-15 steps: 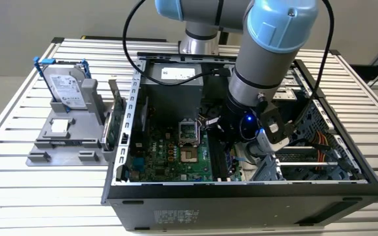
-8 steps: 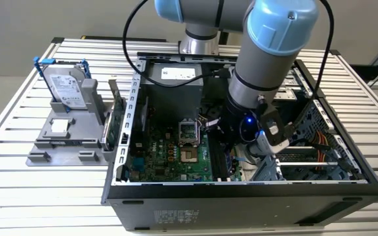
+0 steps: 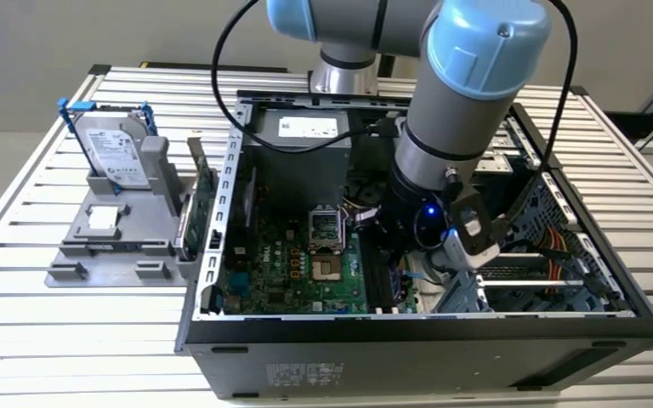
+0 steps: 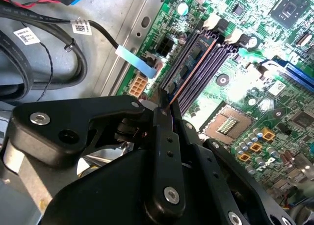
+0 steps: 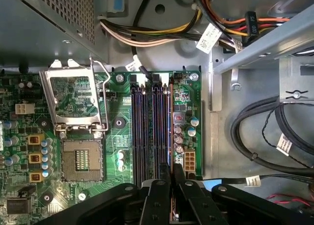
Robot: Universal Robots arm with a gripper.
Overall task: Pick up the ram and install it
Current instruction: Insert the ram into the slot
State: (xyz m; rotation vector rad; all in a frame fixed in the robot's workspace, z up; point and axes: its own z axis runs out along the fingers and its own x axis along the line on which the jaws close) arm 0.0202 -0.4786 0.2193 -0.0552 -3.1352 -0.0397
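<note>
From my remote seat this reads as a robotics lab or test workshop: I see an open computer case (image 3: 417, 255) lying on a work table (image 3: 31, 212) made of ribbed aluminium profiles, with plain grey floor around it. A grey fixture tray (image 3: 111, 246) beside the case props up a hard drive (image 3: 116, 153), and the arm (image 3: 462, 102) stands bolted at the table's far edge. A bare motherboard (image 5: 117, 137) and loose cable bundles (image 5: 162, 31) inside the case suggest bench assembly work, not an office.

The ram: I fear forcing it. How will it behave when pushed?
Probably stiff and light: the ram is a thin board, held edge-on in the gripper. Likely fragile under sideways force, so it could twist or slip if it meets the memory slots askew.
</note>
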